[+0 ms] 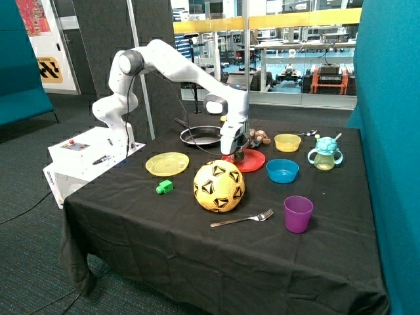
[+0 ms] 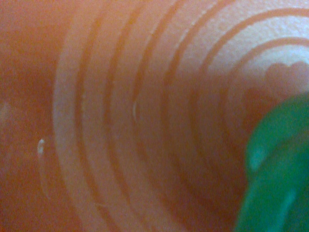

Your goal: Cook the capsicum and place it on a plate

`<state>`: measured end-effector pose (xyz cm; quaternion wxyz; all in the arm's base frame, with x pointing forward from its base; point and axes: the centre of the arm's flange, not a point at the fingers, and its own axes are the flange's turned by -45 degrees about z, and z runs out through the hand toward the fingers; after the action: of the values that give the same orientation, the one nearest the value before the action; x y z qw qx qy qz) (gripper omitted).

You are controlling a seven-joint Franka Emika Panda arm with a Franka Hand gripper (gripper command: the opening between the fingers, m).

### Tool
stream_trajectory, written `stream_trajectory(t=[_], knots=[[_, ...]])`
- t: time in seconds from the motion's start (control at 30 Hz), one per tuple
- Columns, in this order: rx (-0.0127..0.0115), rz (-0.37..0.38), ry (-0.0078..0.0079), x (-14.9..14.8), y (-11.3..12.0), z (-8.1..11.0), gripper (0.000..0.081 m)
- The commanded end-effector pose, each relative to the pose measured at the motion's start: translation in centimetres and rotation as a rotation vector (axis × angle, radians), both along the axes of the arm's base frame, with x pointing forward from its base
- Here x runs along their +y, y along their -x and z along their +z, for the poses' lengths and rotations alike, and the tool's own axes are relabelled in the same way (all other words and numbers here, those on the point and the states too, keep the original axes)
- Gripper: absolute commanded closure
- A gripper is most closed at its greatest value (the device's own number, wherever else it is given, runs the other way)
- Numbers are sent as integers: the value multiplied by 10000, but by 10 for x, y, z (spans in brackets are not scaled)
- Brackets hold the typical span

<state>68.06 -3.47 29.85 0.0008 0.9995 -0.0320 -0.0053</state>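
Gripper (image 1: 239, 156) at capsicum (image 2: 277, 169) on plate (image 1: 254, 161), ball (image 1: 218, 186) nearby

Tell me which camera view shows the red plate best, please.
The outside view: the red plate appears there with its round rim, between the pan and the blue bowl, under the gripper. The wrist view shows only its ringed surface beside the capsicum.

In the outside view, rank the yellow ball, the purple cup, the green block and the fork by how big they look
1. Yellow ball, clearly largest.
2. Fork and purple cup: unsure; the fork is longer, the cup bulkier.
3. Green block, smallest.
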Motion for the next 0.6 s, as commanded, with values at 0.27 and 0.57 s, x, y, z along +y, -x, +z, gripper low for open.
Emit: stream_trajectory(t=[0.27,0.57], knots=[[-107,-27,-13,-9,11,-3,72],[-107,-72,-13,-2,11,0,3]])
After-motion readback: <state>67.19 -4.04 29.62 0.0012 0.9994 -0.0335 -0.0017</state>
